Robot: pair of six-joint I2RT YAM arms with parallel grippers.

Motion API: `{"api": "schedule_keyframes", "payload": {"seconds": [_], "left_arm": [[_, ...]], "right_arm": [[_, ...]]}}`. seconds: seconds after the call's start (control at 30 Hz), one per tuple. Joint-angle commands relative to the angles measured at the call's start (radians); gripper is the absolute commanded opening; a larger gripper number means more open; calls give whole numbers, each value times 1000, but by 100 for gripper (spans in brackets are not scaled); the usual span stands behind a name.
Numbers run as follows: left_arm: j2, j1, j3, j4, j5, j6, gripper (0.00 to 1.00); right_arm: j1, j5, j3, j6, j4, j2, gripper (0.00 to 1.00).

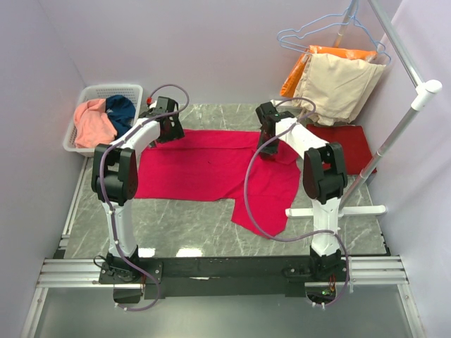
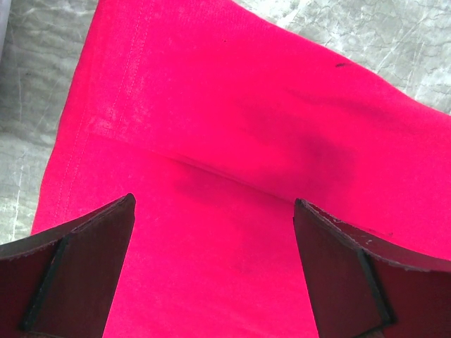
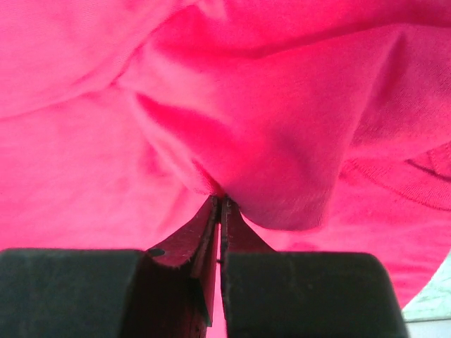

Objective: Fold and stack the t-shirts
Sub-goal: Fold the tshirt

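Observation:
A bright crimson-red t-shirt (image 1: 211, 169) lies spread on the marble table, one part hanging toward the front at the right. My left gripper (image 1: 161, 127) is open just above the shirt's far left edge; the wrist view shows cloth (image 2: 232, 162) between the wide-apart jaws. My right gripper (image 1: 268, 149) is shut on a pinched fold of the crimson shirt (image 3: 268, 141) near its far right part. A darker red t-shirt (image 1: 345, 144) lies folded at the right. A salmon-pink t-shirt (image 1: 93, 123) and a dark teal-blue t-shirt (image 1: 121, 113) sit in the basket.
A white plastic basket (image 1: 83, 95) stands at the far left. A white rack (image 1: 394, 134) at the right holds beige (image 1: 338, 84) and orange (image 1: 299, 70) garments on wire hangers; its foot (image 1: 338, 210) rests on the table.

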Motion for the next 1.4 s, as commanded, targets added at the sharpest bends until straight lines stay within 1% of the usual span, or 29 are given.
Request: {"api": "schedule_keyframes", "payload": {"seconds": [0.0,0.13,0.27,0.47,0.5,0.57,0.6,0.63,0.7,0.73,0.8,0.83,0.87,0.9,0.93,1.0,1.03,1.1,1.23,1.3,1.37], "left_arm": [[-17,-10,32,-1,-7,-7,99],[-13,-11,32,-2,-10,-7,100],[-15,-11,30,-4,-13,-8,100],[-18,-13,27,-2,-13,-8,99],[-18,-13,27,-2,-12,-8,99],[-17,-13,29,-5,-13,-8,99],[-17,-13,27,-5,-13,-7,100],[-20,-13,24,-4,-13,-7,99],[-23,-13,20,-1,-12,-5,99],[-24,-14,20,1,-10,-5,99],[-24,-16,18,2,-7,-1,99],[-26,-19,17,5,-1,3,100],[-27,-22,17,10,-1,4,99],[-35,-36,4,30,10,13,99],[-36,-39,3,32,11,19,99],[-38,-51,1,38,20,24,99],[-36,-57,1,39,22,29,99],[-36,-67,1,41,33,32,99],[-26,-77,6,26,34,29,99],[-21,-79,6,21,34,26,99],[-20,-79,1,21,36,22,100]], "right_arm": [[18,-53,42,-12,-14,-80,0],[32,-108,24,-12,8,-76,0],[49,-214,6,-11,39,-68,0],[66,-283,-8,-23,59,-30,0],[66,-275,-4,-23,46,-11,0],[67,-243,12,-23,10,-4,9],[69,-184,10,-18,5,-14,14],[70,-158,1,-17,3,-28,22],[67,-81,-7,3,-4,-72,28],[64,-11,-11,11,-9,-88,30],[49,62,-22,46,-20,-137,33],[41,120,-37,58,-21,-152,33],[32,143,-47,72,-24,-166,34],[-18,181,-65,98,-35,-183,34],[-52,174,-68,95,-35,-166,34],[-81,159,-53,92,-49,-136,34],[-109,151,-42,89,-55,-98,33],[-129,131,-10,79,-60,-65,33],[-154,160,64,78,-122,15,33],[-157,160,46,81,-127,1,33],[-160,159,-17,86,-98,-23,34]]}}
